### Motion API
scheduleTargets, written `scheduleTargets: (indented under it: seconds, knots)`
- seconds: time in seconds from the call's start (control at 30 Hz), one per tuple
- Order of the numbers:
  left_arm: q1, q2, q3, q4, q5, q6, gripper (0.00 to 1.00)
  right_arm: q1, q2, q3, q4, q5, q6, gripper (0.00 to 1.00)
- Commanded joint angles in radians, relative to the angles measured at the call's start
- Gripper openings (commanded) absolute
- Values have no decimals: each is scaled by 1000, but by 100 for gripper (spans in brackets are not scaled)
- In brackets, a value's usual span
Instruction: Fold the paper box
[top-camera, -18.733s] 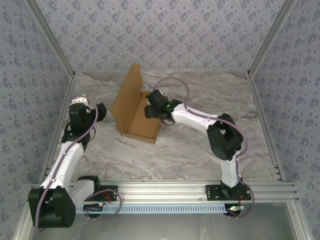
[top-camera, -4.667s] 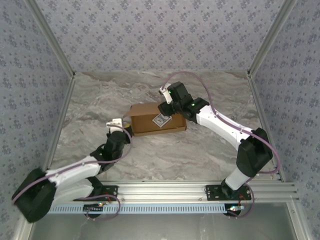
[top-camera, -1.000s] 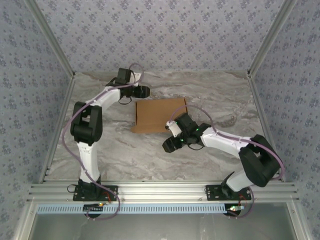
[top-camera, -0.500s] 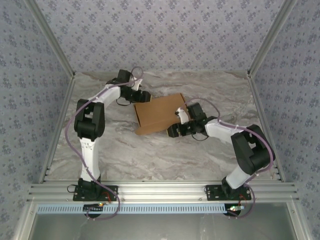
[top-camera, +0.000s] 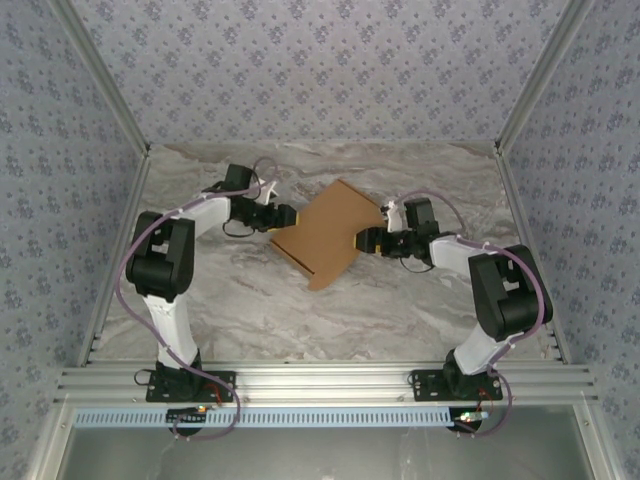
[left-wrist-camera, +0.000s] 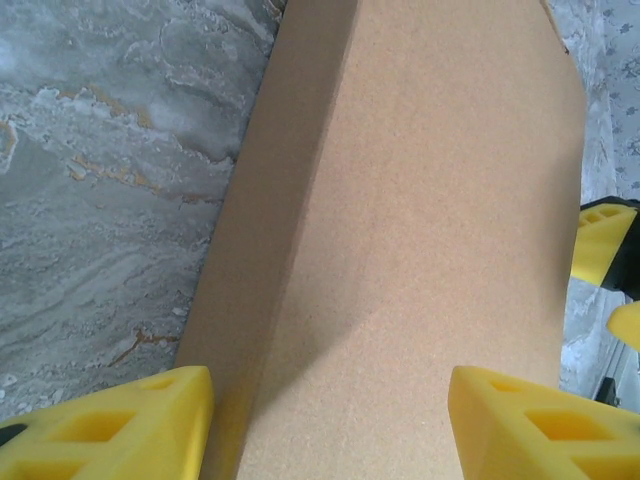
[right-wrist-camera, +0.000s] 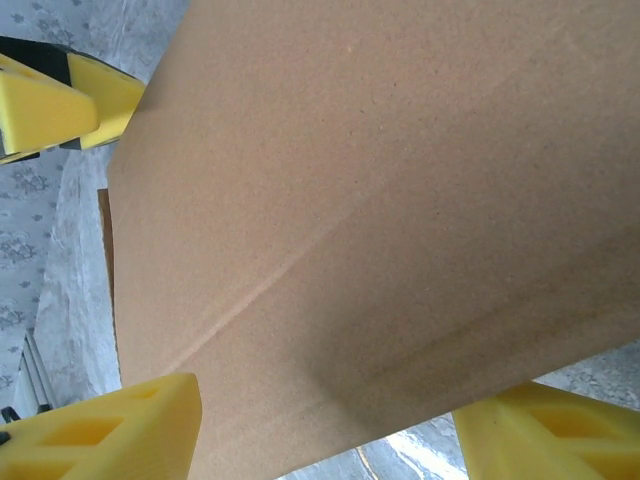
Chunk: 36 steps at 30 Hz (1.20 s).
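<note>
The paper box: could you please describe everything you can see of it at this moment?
The paper box is plain unprinted brown cardboard, its lid folded over but the end flap still untucked, in a shallow rectangular shape with a broad face and a narrow side wall; faint crease lines cross it in the right wrist view. Seen from above, it is turned diagonally near the middle of the marbled table. The left gripper and right gripper meet opposite sides, fingers straddling it; whether they clamp it is unclear.

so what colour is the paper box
Plain brown: the paper box shows best in right wrist view.
</note>
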Motion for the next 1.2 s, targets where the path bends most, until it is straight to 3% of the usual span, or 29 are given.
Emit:
scheduleTargets:
  seconds: [0.0,0.2,0.53,0.83,1.17]
  knots:
    - [6,10,63,0,-41,7,64,0,1,-34,104,-28,92,68]
    - [2,112,190,-47,-29,18,64,-6,-10,-107,203,6,163,65]
    - [-15,225,321,-113,50,63,64,-8,33,-162,374,2,274,39]
    - [-18,266,331,-108,102,63,60,-9,59,-171,446,11,313,27]
    - [-17,238,216,-7,140,-33,37,-25,16,-184,536,4,373,13]
